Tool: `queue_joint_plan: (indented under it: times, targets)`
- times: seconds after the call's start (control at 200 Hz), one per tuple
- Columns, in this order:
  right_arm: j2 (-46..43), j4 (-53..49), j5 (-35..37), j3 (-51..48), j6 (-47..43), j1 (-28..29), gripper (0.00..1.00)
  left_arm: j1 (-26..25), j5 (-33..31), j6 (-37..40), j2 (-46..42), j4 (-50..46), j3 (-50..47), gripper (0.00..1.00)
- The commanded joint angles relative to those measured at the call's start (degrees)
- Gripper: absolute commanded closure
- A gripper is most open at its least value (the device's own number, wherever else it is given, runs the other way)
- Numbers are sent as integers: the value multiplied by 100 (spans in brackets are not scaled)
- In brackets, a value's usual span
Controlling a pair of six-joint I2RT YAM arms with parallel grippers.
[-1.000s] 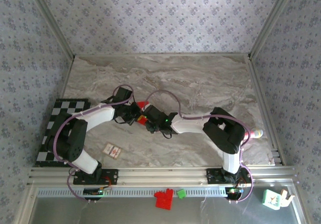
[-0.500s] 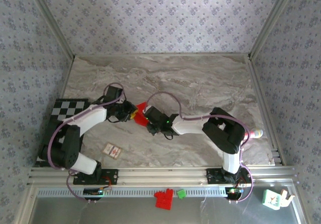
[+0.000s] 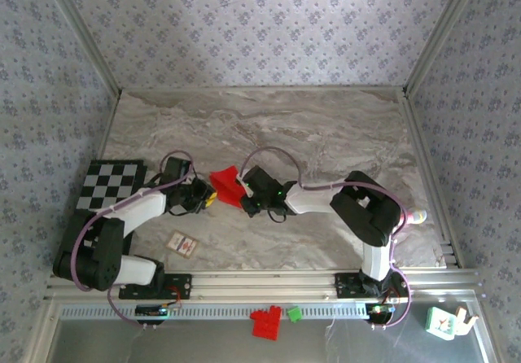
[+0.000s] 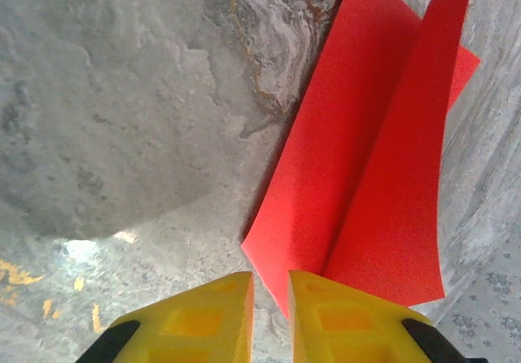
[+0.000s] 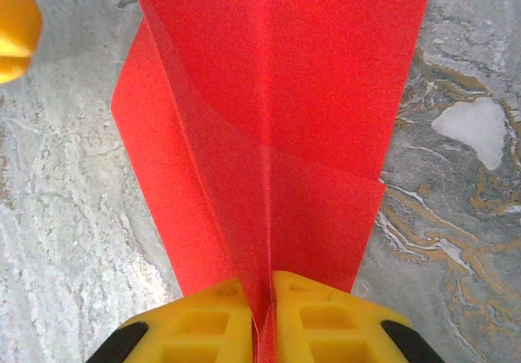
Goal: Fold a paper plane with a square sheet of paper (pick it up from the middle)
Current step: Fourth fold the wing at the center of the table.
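The red sheet of paper (image 3: 225,184) is folded into a long creased shape with flaps that spread apart, and it stands up off the marble table (image 3: 326,135). My right gripper (image 3: 243,194) is shut on its centre crease (image 5: 269,216); the fold runs straight down between the yellow fingers (image 5: 212,322). The left gripper (image 3: 207,198) sits just left of the paper, with its jaws a narrow gap apart and table and a bit of the paper showing between them. In the left wrist view the paper's near corner (image 4: 269,249) lies just ahead of the right-hand finger (image 4: 342,318).
A black-and-white checkered mat (image 3: 110,185) lies at the table's left edge. A small white card (image 3: 182,244) rests near the front. Below the rail sit a red toy-brick block (image 3: 265,322), a green block (image 3: 294,314) and a white object (image 3: 446,322).
The left gripper let go of the paper and drew back to the left, jaws slightly parted. The right gripper keeps its hold, and the paper has spread wider.
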Motion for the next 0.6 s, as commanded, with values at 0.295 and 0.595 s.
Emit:
queue_joint_plan:
  times: [0.295, 0.595]
  targets:
    - [-6, 117, -1463, 7, 712, -532, 89, -341, 327, 641, 414, 997, 63, 76]
    - [103, 260, -2150, 22, 1084, -812, 90, -483, 455, 986, 690, 1415, 96, 70]
